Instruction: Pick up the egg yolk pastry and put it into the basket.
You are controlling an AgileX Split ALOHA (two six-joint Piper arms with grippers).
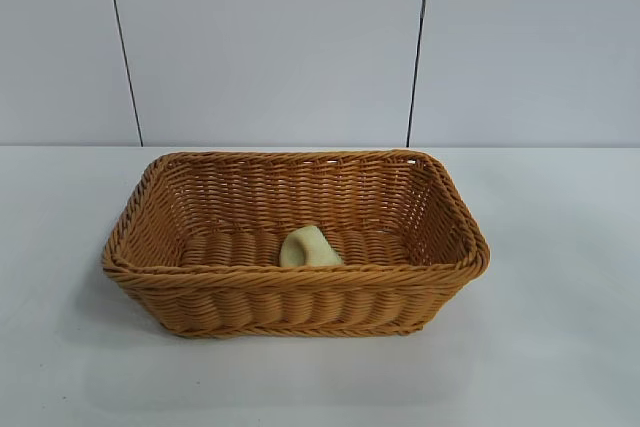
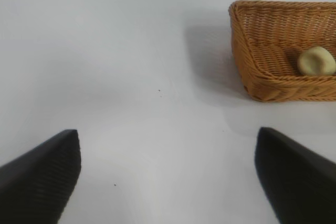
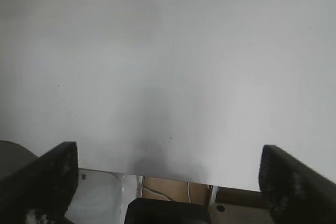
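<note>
The golden-tan wicker basket (image 1: 200, 292) stands in the middle of the white table. Inside it, near the front wall, lies the pale yellow egg yolk pastry (image 1: 308, 248). The left wrist view shows the same basket (image 2: 247, 51) with the pastry (image 2: 316, 61) in it, well off from my left gripper (image 2: 169, 174), which is open over bare table with nothing between its fingers. My right gripper (image 3: 169, 179) is open too, empty, hanging at the table's edge. Neither arm shows in the exterior view.
A white wall with two dark vertical seams (image 1: 415, 47) rises behind the table. Past the table edge (image 3: 173, 178) in the right wrist view lie a brown floor, a cable and grey equipment. Bare tabletop surrounds the basket on all sides.
</note>
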